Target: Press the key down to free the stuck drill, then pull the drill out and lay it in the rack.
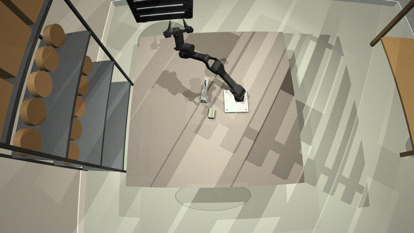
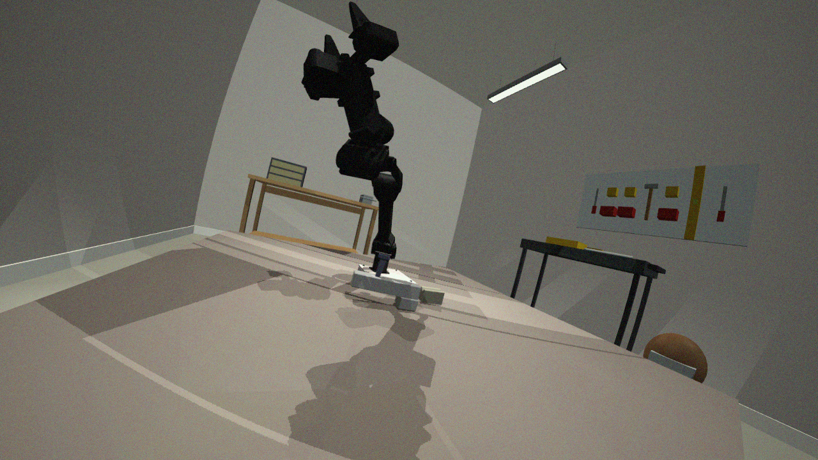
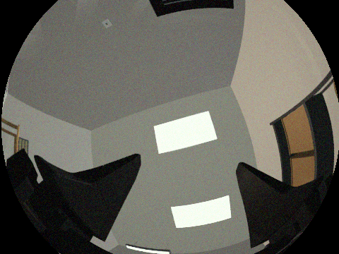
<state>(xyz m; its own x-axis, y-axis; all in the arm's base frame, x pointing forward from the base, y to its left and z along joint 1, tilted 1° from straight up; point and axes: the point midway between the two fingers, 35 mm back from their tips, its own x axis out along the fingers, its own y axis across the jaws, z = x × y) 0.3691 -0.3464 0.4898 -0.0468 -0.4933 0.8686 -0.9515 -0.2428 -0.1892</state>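
A long light-grey fixture (image 1: 204, 92) (image 2: 380, 283) lies on the table beside the arm's base. A small blue upright piece (image 1: 205, 83) (image 2: 382, 264) stands at its far end in the top view; whether it is the key or the drill cannot be told. A small pale yellow-green block (image 1: 211, 113) (image 2: 432, 295), possibly the rack, sits just past the fixture's other end. My gripper (image 1: 176, 20) (image 2: 339, 19) (image 3: 191, 165) is wide open and empty, raised high and well away from both, its fingers pointing up and outward. No drill can be made out clearly.
The arm's white base plate (image 1: 235, 107) stands right of the fixture in the top view. A shelf unit (image 1: 98, 116) with round brown items is beyond the table's left edge. A black cabinet (image 1: 162, 17) is past the table's far edge, near the gripper in the top view.
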